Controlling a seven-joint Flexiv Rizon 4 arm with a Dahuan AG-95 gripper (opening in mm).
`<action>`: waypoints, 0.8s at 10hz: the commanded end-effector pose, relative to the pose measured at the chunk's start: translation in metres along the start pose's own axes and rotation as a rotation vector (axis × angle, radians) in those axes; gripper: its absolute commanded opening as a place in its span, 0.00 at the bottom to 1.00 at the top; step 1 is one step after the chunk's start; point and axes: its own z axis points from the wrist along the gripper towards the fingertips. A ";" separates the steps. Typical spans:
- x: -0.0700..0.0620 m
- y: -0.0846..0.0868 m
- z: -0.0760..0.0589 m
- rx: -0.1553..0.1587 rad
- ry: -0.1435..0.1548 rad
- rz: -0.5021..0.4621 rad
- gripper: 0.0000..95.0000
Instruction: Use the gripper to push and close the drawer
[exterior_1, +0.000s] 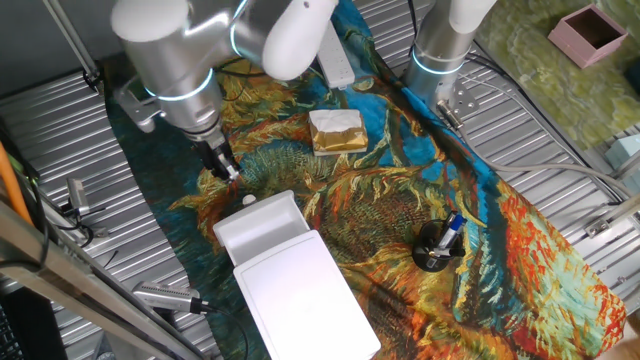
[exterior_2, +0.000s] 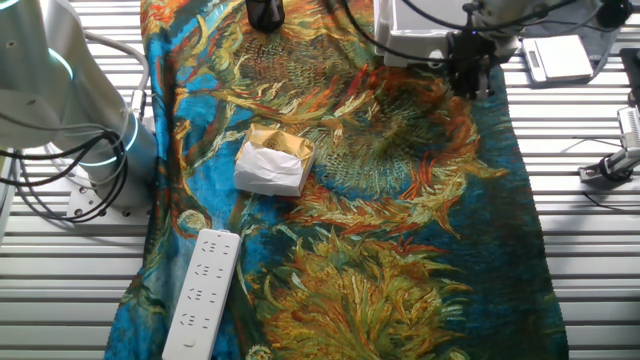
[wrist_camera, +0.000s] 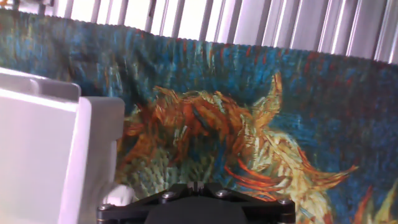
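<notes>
While hand (exterior_1: 228, 170) hovers near knob (exterior_1: 248, 201), drawer (exterior_1: 262, 222) open, knob-end facing hand.

On the cloth (exterior_1: 400, 200) spread over the bench (exterior_1: 60, 130), the drawer (exterior_1: 262, 224) is drawn out of its box (exterior_1: 305, 295), the tool (exterior_1: 225, 165) is poised just beyond its knob (exterior_1: 248, 201), and the block (exterior_1: 337, 131) is set farther back.

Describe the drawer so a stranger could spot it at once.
On the sunflower-print cloth, find the flat white box at the near edge. The drawer is the shallow white tray sticking out toward the gripper; unlike the gold-and-white block, it has a small round knob.
</notes>
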 end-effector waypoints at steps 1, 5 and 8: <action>-0.015 0.003 -0.005 -0.024 0.008 0.018 0.00; -0.034 0.005 -0.015 -0.088 0.006 0.058 0.00; -0.040 0.014 -0.018 -0.127 0.010 0.113 0.00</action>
